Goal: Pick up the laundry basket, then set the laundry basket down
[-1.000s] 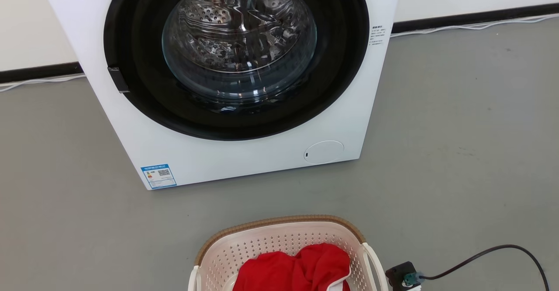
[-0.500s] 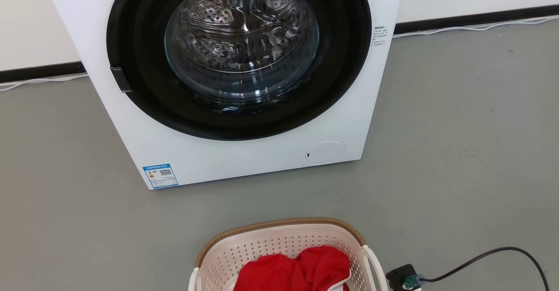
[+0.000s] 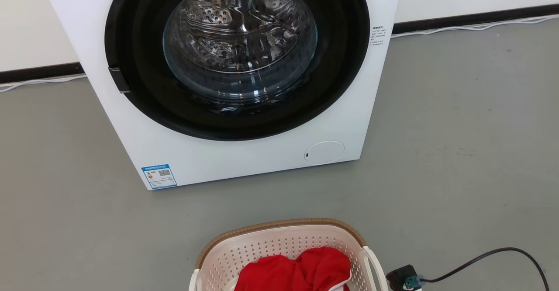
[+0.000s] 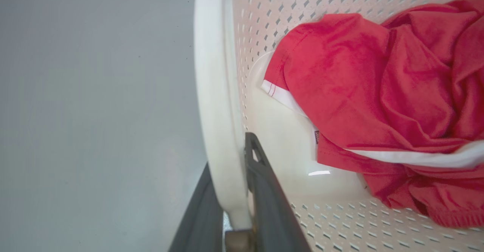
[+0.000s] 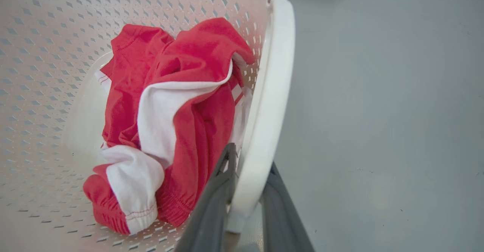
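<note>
The laundry basket point(image 3: 279, 229), cream perforated plastic with a brown woven rim, shows at the bottom centre of the head view, in front of the washing machine. A red and white garment point(image 3: 301, 270) lies inside it. In the left wrist view my left gripper point(image 4: 228, 155) is shut on one white loop handle point(image 4: 213, 85), one dark finger on each side. My right gripper point(image 5: 250, 157) is shut the same way on the other handle point(image 5: 272, 74). I cannot tell whether the basket's base touches the floor.
A white front-loading washing machine point(image 3: 244, 160) with its round glass door shut stands straight ahead on the grey floor point(image 3: 458, 151). A black block with a cable point(image 3: 404, 278) sits just right of the basket. White cables run along the wall's dark skirting point(image 3: 476, 18).
The basket's rim sits slightly lower in the head view than a second ago, relative to the washing machine. The view itself swayed a little right and back. Both grips are unchanged.
</note>
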`<state>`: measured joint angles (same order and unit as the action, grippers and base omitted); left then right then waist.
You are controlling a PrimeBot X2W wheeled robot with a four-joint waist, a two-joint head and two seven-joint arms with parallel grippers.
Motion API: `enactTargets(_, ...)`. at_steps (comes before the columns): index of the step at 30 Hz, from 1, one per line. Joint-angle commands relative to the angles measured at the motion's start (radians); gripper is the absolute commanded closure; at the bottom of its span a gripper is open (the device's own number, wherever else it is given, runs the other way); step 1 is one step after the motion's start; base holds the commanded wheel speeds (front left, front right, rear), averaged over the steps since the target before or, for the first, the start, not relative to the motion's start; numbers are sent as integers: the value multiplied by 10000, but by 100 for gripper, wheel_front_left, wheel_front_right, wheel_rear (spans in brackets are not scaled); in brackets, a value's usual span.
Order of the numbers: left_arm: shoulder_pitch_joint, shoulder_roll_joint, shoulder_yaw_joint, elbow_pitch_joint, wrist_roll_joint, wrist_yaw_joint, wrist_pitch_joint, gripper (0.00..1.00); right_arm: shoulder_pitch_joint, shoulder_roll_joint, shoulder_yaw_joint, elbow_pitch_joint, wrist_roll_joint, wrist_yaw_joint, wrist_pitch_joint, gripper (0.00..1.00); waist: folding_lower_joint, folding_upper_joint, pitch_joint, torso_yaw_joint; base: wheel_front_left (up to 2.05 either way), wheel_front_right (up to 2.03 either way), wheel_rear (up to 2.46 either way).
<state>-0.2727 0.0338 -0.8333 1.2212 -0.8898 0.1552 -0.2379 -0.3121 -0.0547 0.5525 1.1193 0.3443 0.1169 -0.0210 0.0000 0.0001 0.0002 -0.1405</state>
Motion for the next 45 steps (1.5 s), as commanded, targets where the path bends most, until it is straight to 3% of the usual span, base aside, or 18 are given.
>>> enactTargets(1,-411,164,103,-68,-54,31,-209,100,-142,45,224,-97,-10,138,-155,100,0,-1,6,11,0,0,0)
enactTargets(26,-766,164,-134,137,-256,22,-236,100,-314,45,138,-112,76,138,-306,100,0,-1,598,57,0,0,0)
enactTargets(36,-1886,404,221,-396,165,62,-238,100,-1166,45,-166,-212,84,138,-980,100,0,-1,2177,211,0,0,0)
enactTargets(45,-3354,913,929,-1307,835,315,-238,100,-2800,45,-653,-272,-194,138,-1880,100,0,-1,4274,356,0,0,0)
